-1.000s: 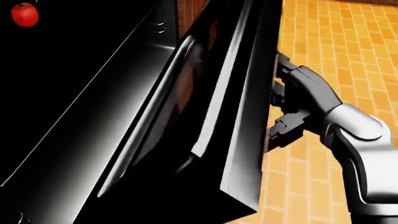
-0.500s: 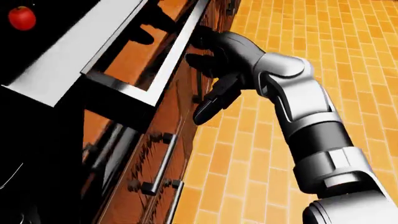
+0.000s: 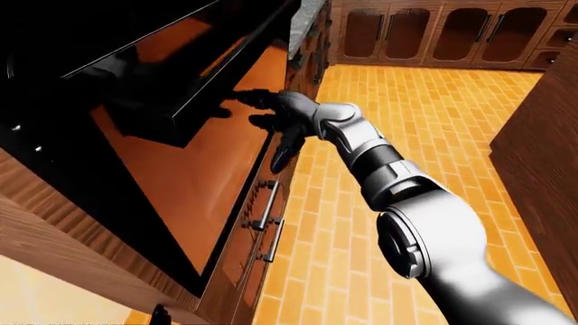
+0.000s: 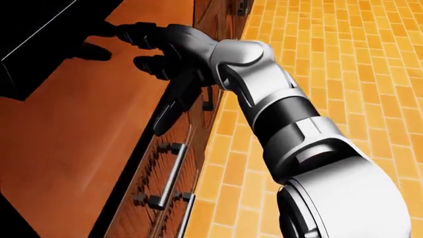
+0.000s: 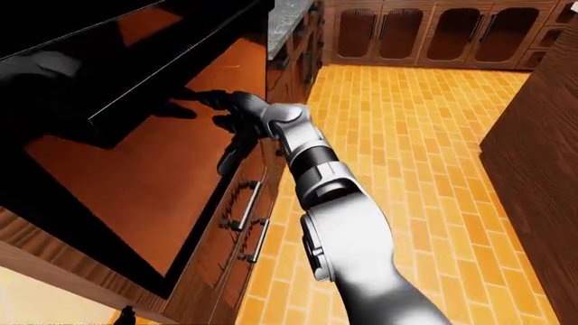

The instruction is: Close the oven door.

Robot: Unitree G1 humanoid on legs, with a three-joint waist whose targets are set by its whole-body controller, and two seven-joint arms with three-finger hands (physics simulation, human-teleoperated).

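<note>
Hand against the glossy oven front

Oven door [image 3: 194,183] fills the left half of both eye views as a large, glossy panel with a black frame, its face mirroring the orange brick floor [image 3: 434,135]. It is set in a run of wooden cabinetry; whether it sits fully flush with that run cannot be told from these angles. A black band crosses the panel's upper part, and the dark reflection of the hand shows on it.

Right hand [image 4: 155,54] reaches in from the lower right on a long silver and black arm [image 4: 297,129]. Its dark fingers are spread, not wrapped around anything: one finger [image 4: 129,30] points toward the left of the head view with its tip at the lower edge of the black band, a second stubby one sits just below it, and a third hangs downward along the panel's right edge. The upper fingertip looks to be touching the panel, meeting its own reflection there. Nothing is pinched or held.

Just beside the door's right edge, wooden drawer fronts [image 4: 168,198] carry two metal bar handles [image 4: 173,171], one above the other, below the hand. At the top of the eye views a dark speckled countertop edge [image 5: 287,24] runs above the cabinets.

Along the top of the left-eye view stands a row of wooden cabinets with arched panel doors [image 3: 434,34]. A tall wooden side [image 3: 542,162] closes the right edge of that view.

Left hand does not show in any view.
</note>
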